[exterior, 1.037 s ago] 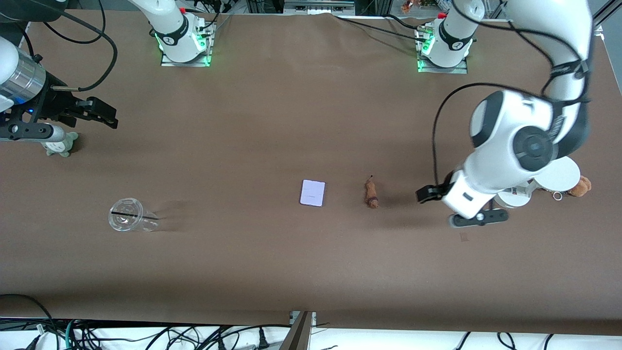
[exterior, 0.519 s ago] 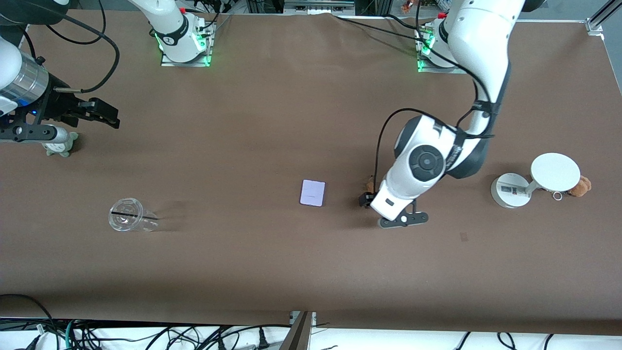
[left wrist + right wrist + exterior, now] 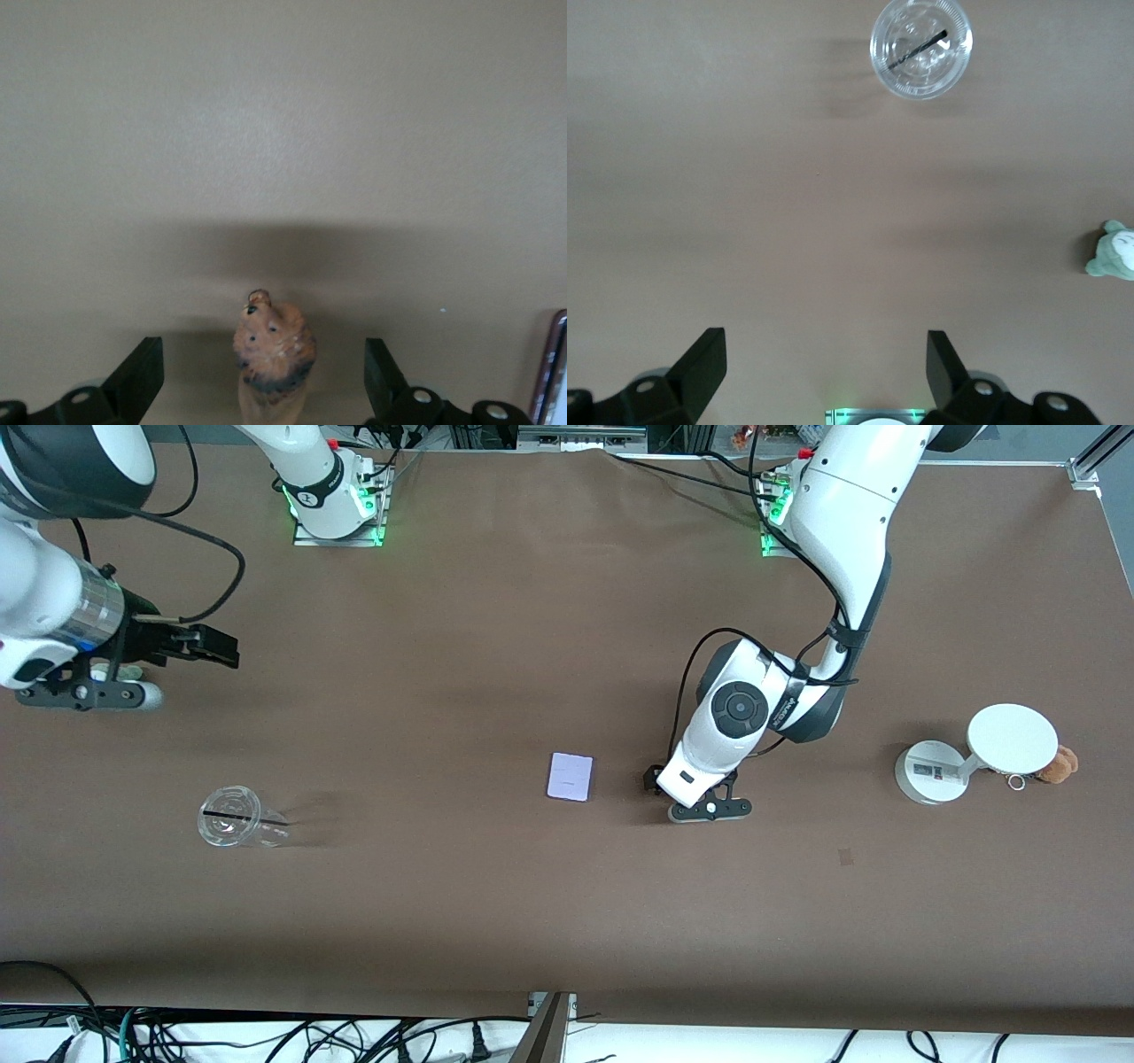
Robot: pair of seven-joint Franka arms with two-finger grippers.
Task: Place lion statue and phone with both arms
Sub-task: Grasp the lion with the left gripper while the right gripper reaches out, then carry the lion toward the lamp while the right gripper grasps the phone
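Note:
The lion statue (image 3: 270, 354), a small reddish-brown figurine with a dark mane band, lies on the table. It shows only in the left wrist view, because the left hand covers it in the front view. My left gripper (image 3: 666, 783) (image 3: 262, 359) is low over it and open. One finger stands on each side of the statue, and neither touches it. The phone (image 3: 570, 777), a pale lavender slab, lies flat beside it toward the right arm's end; its edge (image 3: 551, 367) shows in the left wrist view. My right gripper (image 3: 211, 648) (image 3: 826, 350) hangs open and empty over bare table at the right arm's end.
A clear plastic cup (image 3: 232, 828) (image 3: 921, 49) lies nearer the front camera than the right gripper. A grey-green plush (image 3: 1112, 251) sits near the right hand. A white round stand (image 3: 930, 772) and a tan plush (image 3: 1059, 764) stand at the left arm's end.
The left arm has swung from over the white stand toward the middle, and its gripper has come down around the lion statue. The right arm has shifted slightly toward the middle and now covers the grey-green plush in the front view.

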